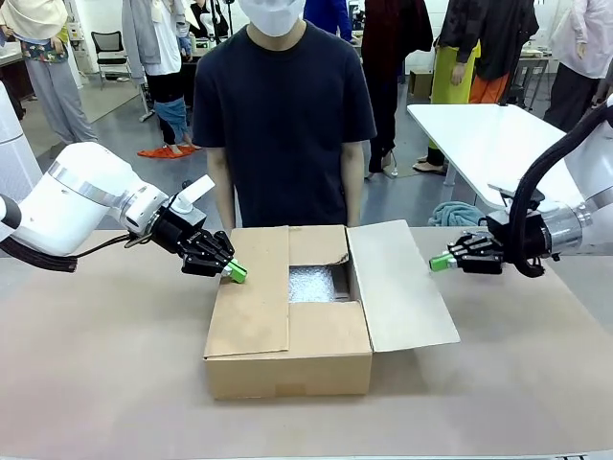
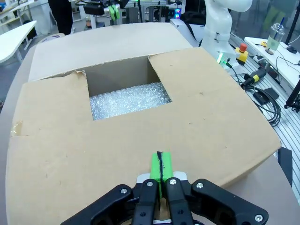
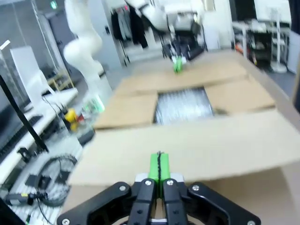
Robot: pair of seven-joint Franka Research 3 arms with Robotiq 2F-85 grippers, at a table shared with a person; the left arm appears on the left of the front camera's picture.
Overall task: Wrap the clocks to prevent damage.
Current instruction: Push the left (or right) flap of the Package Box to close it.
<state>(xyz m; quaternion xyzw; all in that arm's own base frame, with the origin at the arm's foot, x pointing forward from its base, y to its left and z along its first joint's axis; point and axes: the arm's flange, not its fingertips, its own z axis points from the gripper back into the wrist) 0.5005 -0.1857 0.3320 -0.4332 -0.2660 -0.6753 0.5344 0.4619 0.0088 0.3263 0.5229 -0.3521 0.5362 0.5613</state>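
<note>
A brown cardboard box [image 1: 287,350] sits mid-table with bubble wrap [image 1: 313,284] showing through the gap between its flaps. No clock is visible; whatever lies under the wrap is hidden. My left gripper [image 1: 235,272] is shut and empty, its green tips just over the left flap [image 1: 251,292], which lies folded across the box top. In the left wrist view the shut gripper [image 2: 160,165] hovers above that flap [image 2: 56,140], with the bubble wrap [image 2: 127,99] beyond. My right gripper [image 1: 440,261] is shut and empty, off to the right of the open right flap [image 1: 402,287]. The right wrist view shows the shut gripper [image 3: 159,166] facing the box [image 3: 187,140].
A person in a dark T-shirt [image 1: 283,125] stands at the far side behind the box, arms hanging down. A white table [image 1: 488,139] stands at the back right with a teal cloth [image 1: 455,214] below it. Bare brown tabletop [image 1: 96,364] lies around the box.
</note>
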